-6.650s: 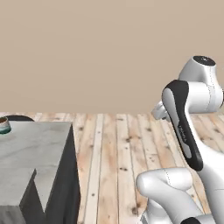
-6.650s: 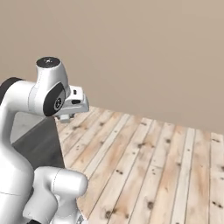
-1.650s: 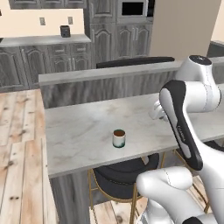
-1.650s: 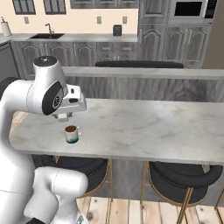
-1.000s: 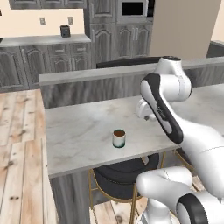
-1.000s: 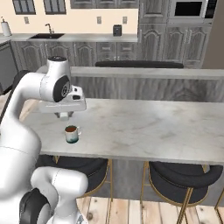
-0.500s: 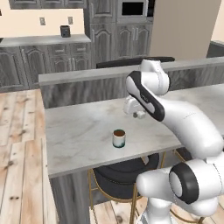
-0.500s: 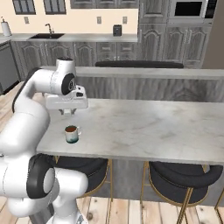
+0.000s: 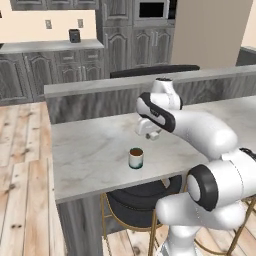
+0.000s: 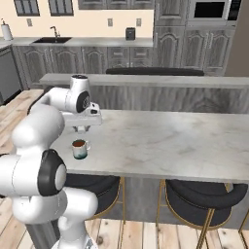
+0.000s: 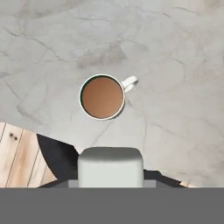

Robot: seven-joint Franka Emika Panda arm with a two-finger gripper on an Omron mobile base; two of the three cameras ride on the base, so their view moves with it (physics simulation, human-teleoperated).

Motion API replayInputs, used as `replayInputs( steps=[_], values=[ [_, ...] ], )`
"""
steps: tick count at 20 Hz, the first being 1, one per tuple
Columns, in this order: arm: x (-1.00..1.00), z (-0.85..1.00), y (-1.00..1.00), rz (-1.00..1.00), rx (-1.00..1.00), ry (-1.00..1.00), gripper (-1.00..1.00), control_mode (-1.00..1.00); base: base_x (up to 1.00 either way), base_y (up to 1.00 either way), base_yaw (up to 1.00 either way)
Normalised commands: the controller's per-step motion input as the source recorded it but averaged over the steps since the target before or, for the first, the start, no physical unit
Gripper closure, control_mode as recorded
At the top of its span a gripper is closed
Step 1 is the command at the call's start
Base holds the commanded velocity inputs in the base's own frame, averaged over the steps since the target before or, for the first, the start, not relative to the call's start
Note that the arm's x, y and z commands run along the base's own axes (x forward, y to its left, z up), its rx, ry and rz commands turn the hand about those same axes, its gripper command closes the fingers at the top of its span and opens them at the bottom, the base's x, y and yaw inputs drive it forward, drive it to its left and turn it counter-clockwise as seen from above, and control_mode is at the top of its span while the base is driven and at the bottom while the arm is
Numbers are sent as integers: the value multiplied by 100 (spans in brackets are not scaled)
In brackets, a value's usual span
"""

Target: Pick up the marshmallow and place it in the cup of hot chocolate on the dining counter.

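The cup of hot chocolate (image 9: 135, 158) (image 10: 80, 149) stands near the front edge of the dining counter (image 9: 90, 150) (image 10: 170, 141). It is pale teal with a brown top. From above, the cup (image 11: 102, 96) shows a small white handle. My gripper (image 9: 150, 134) (image 10: 82, 127) hangs above the counter just behind the cup, shut on the marshmallow (image 9: 153, 135). In the hand view the off-white marshmallow (image 11: 110, 166) sits at the bottom and hides the fingertips, a little short of the cup and apart from it.
A raised dark wood-grain ledge (image 9: 100, 87) (image 10: 146, 80) runs along the counter's far side. Black stools (image 9: 140, 205) (image 10: 204, 194) stand under the front edge. A small black appliance (image 9: 74, 35) (image 10: 130, 33) sits on the far kitchen counter.
The base turned to face the dining counter. Since then the arm has swung out over the counter, bringing the hand down close behind the cup. The cup has stayed put.
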Motion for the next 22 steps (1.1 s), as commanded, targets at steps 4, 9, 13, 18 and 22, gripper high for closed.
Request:
replayInputs(
  steps=[4,9,13,18,22],
  values=[
    [15,-41,19,0,-5,-16,100,-100,0,0,0],
    [3,-12,17,0,-2,-13,100,-100,0,0,0],
    [0,-2,11,0,0,-2,100,-100,0,0,0],
    [5,-12,12,0,0,0,100,-100,0,0,0],
    [2,-12,18,0,0,0,100,-100,0,0,0]
  ],
)
